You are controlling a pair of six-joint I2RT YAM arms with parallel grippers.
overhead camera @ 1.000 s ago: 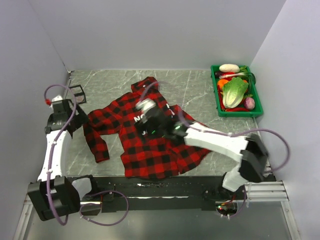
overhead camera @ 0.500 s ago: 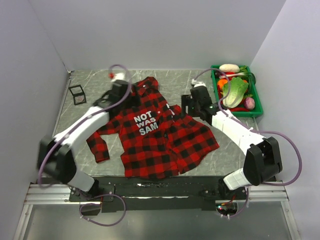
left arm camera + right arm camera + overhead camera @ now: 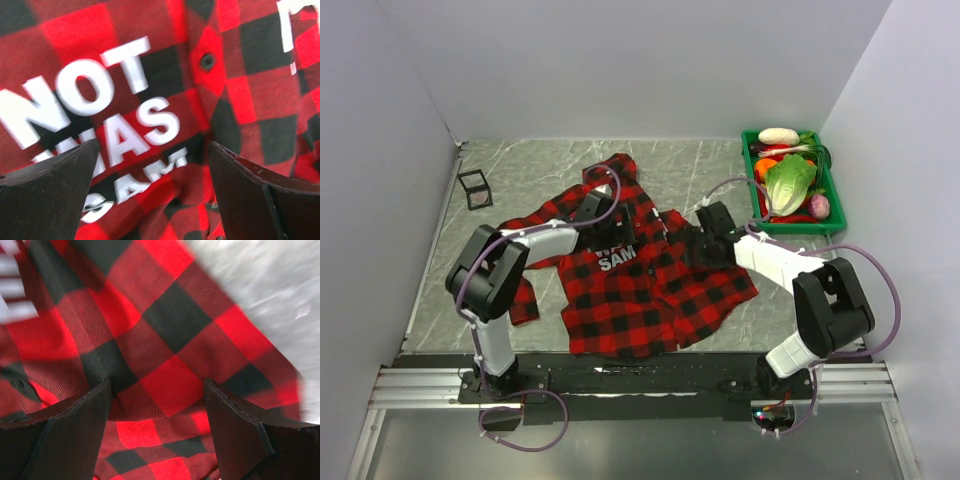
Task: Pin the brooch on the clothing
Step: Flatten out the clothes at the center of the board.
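The clothing (image 3: pixel 630 300), a red-and-black plaid shirt with white letters, lies spread on the table. My left gripper (image 3: pixel 598 222) hovers low over its chest. In the left wrist view the gripper (image 3: pixel 154 147) stands open above the letters "NOT WAS SAM" (image 3: pixel 115 120), with nothing between its fingers. My right gripper (image 3: pixel 700 243) is over the shirt's right side. In the right wrist view it (image 3: pixel 157 385) is open too, with only plaid cloth (image 3: pixel 165 330) below. The brooch shows in no view.
A green tray (image 3: pixel 760 215) of vegetables stands at the back right, close to the right arm. A small black wire-frame cube (image 3: pixel 474 188) sits at the back left near the wall. Bare marble table (image 3: pixel 270 285) shows beside the shirt's edge.
The left gripper has come from the shirt's left edge down onto the lettered chest. The right gripper has moved from the middle of the shirt onto its right side.
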